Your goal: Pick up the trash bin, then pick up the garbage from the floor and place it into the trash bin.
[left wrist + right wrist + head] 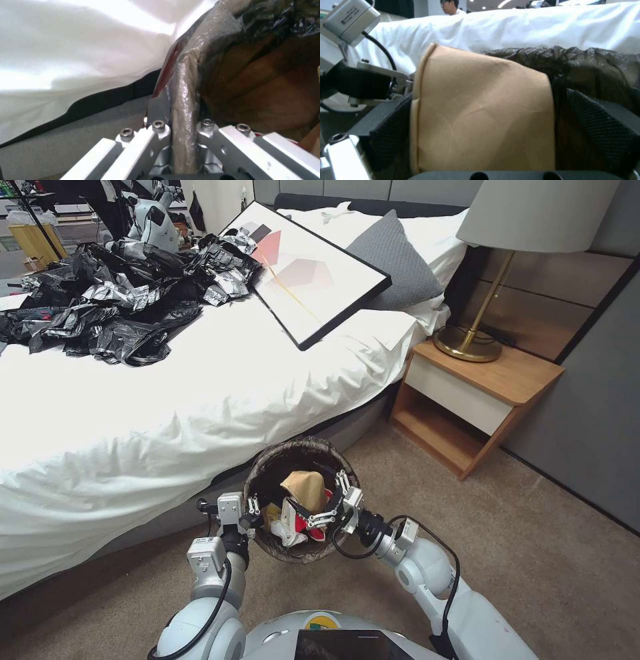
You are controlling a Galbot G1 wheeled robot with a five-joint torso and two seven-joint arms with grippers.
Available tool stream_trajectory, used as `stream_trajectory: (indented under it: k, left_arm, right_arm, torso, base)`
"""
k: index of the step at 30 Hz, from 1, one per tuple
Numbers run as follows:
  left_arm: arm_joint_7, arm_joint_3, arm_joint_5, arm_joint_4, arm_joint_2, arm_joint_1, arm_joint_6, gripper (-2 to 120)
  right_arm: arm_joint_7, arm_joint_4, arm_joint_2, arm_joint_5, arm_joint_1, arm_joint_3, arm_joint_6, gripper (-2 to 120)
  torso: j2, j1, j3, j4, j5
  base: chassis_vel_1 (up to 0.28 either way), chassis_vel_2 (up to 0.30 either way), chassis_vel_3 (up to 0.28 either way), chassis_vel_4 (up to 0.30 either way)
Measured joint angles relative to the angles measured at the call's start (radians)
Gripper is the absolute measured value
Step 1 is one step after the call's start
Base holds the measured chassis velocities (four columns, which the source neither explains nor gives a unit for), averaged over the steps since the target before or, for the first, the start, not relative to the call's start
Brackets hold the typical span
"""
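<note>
The trash bin, round with a dark liner, hangs just above the carpet beside the bed. My left gripper is shut on its near-left rim; the left wrist view shows the liner-covered rim pinched between the left gripper fingers. Over the bin's near-right side my right gripper is open. A brown paper bag stands inside the bin between its spread fingers. In the right wrist view the bag touches one pad, and a narrow gap separates it from the other pad. Red-and-white cup garbage lies in the bin.
The white bed runs along the left, carrying black plastic bags, a framed picture and a grey pillow. A wooden nightstand with a brass lamp stands at right. Open carpet lies to the right.
</note>
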Motion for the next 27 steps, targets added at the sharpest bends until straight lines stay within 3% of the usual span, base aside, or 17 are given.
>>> stream_trajectory:
  k: [16, 21, 23, 27]
  left_arm:
    - [0.000, 0.000, 0.000, 0.000, 0.000, 0.000, 0.000, 2]
    - [0.000, 0.000, 0.000, 0.000, 0.000, 0.000, 0.000, 2]
    - [0.000, 0.000, 0.000, 0.000, 0.000, 0.000, 0.000, 2]
    - [0.000, 0.000, 0.000, 0.000, 0.000, 0.000, 0.000, 2]
  right_arm:
    - [0.017, 0.068, -0.002, -0.058, -0.028, 0.052, 0.044, 100]
    - [0.116, 0.146, 0.031, -0.108, -0.046, 0.082, 0.074, 100]
    - [0.216, 0.201, 0.064, -0.156, -0.071, 0.111, 0.080, 100]
    - [0.310, 0.241, 0.098, -0.189, -0.111, 0.140, 0.099, 100]
  torso:
    - [0.000, 0.000, 0.000, 0.0000, 0.0000]
    - [0.000, 0.000, 0.000, 0.0001, -0.0001]
    - [0.000, 0.000, 0.000, 0.0002, -0.0002]
    - [0.000, 0.000, 0.000, 0.0004, -0.0003]
  base:
    - [0.000, 0.000, 0.000, 0.000]
    - [0.000, 0.000, 0.000, 0.000]
    - [0.000, 0.000, 0.000, 0.000]
    - [0.000, 0.000, 0.000, 0.000]
